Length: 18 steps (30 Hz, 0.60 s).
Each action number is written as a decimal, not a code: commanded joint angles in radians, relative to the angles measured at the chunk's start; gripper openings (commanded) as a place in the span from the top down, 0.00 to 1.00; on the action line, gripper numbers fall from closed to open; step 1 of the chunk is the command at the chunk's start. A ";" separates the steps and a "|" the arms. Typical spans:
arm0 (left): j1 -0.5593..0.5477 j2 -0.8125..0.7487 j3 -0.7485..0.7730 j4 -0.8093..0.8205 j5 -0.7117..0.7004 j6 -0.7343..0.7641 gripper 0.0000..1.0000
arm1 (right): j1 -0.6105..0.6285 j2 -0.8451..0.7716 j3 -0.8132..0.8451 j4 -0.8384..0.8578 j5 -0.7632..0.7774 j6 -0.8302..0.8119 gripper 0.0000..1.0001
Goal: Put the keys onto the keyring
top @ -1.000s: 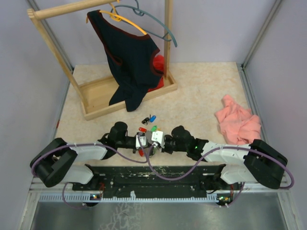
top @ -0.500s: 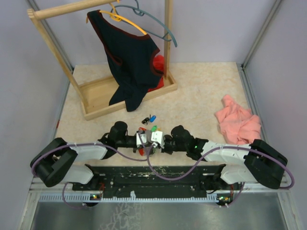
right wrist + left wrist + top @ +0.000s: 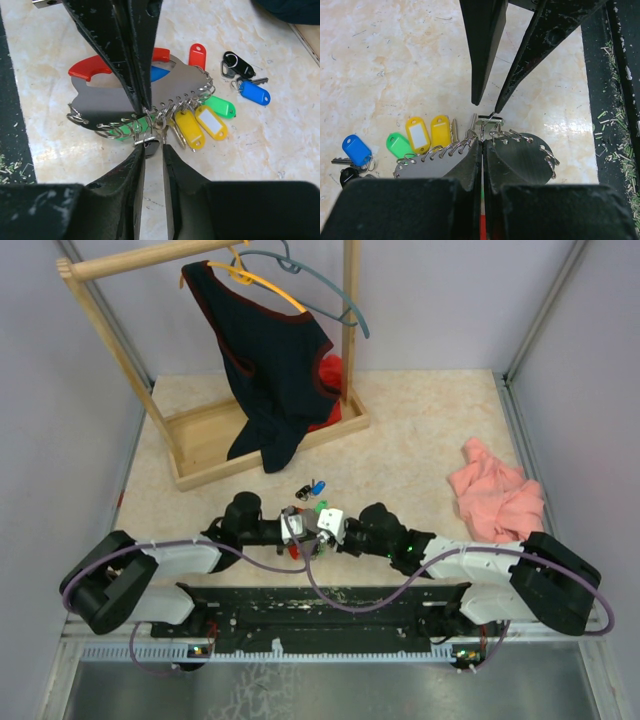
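Observation:
The keyring (image 3: 112,102) is a grey metal plate with a red grip (image 3: 95,66) and several small wire rings along its edge. My left gripper (image 3: 482,143) is shut on the plate's edge, just above the table. My right gripper (image 3: 154,149) faces it with its jaws slightly parted. A small black key head (image 3: 152,145) on a ring sits at the right gripper's fingertips. Two yellow keys (image 3: 200,127) and a green key (image 3: 220,106) lie against the ringed edge. Red (image 3: 197,55), black (image 3: 237,64) and blue (image 3: 254,93) keys lie loose beyond.
A wooden clothes rack (image 3: 200,445) with a dark garment (image 3: 270,360) and hangers stands at the back left. A pink cloth (image 3: 497,495) lies at the right. The black base plate (image 3: 320,605) runs along the near edge.
The right gripper's jaws have parted from shut. Both grippers and the keyring have shifted slightly toward the back of the table.

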 commanded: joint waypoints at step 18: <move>0.024 -0.042 -0.037 0.130 -0.056 -0.095 1.00 | 0.017 0.024 -0.110 0.331 0.068 0.100 0.48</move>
